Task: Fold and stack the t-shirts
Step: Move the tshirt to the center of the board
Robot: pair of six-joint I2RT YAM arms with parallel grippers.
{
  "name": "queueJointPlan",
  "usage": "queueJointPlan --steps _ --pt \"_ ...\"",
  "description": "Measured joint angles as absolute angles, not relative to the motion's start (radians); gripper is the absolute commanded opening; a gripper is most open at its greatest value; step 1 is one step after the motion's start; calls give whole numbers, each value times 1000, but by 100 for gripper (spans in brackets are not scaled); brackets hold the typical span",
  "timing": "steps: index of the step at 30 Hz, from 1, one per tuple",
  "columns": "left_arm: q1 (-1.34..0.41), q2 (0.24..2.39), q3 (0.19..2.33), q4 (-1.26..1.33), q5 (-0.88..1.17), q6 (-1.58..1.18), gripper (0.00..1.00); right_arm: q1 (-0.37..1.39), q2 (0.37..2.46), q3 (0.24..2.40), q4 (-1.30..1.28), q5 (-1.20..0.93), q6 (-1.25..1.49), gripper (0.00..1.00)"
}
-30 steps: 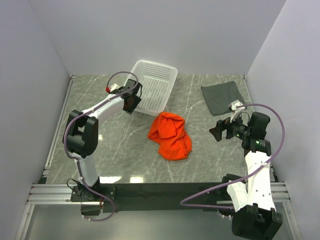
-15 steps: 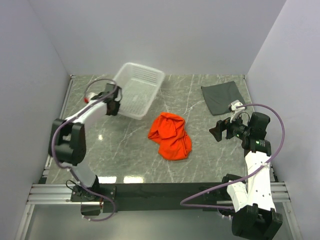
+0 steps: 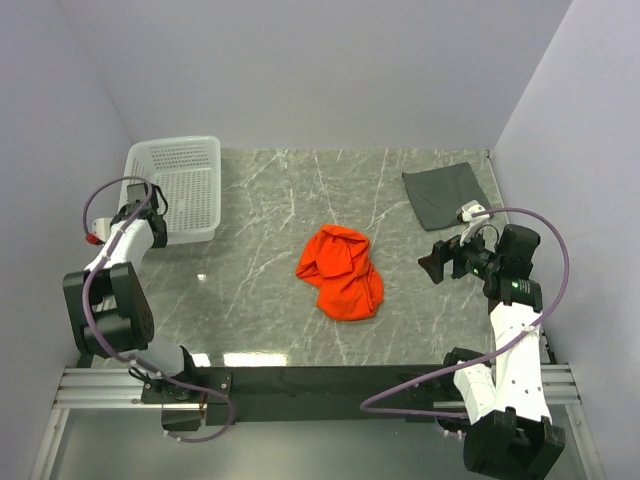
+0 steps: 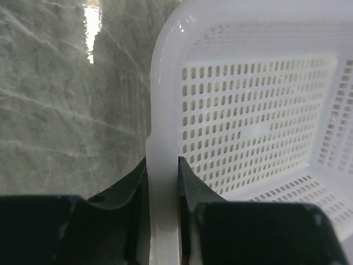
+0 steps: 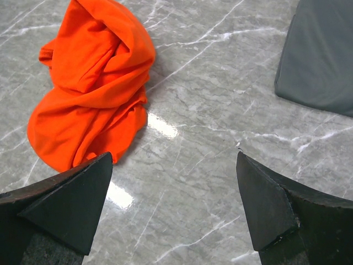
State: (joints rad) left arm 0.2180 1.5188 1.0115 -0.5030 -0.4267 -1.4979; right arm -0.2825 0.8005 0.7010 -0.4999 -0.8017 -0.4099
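The crumpled orange shirt (image 3: pixel 341 272) lies mid-table (image 3: pixel 260 290), left of the nearer right gripper (image 3: pixel 432 262), whose jaws stand apart. The grey shirt (image 3: pixel 445 193) occupies the far right corner. The left gripper (image 4: pixel 164 182) clamps the basket (image 4: pixel 163 83) rim.

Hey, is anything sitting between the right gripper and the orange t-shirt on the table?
Nothing visible does. Only bare table lies between the open right gripper and the crumpled orange t-shirt. The white basket is at the far left, the grey t-shirt at the far right, both off that path.
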Motion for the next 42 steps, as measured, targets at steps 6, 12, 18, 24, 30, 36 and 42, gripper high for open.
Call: queueJointPlan --steps 6,12,18,24,30,36,42 --pt "262 1612 1082 -471 -391 -1445 29 -282 800 701 -501 -802 -410 99" --pt "282 1628 1102 -480 -411 -1387 64 -282 800 701 -501 -802 -410 99" --pt "290 1619 1128 -490 -424 -1320 76 -282 800 701 -501 -802 -411 99" --pt "294 1446 1092 -422 -302 -1125 83 -282 804 701 -525 -848 -453 99" --pt "290 1035 859 -176 62 -874 91 -164 899 716 -610 -907 -545 95" --pt "48 996 803 -37 377 -697 88 84 1103 831 -608 -812 -506 90" --pt "-319 1155 818 -158 383 -561 86 175 1372 1029 -543 -664 -395 86"
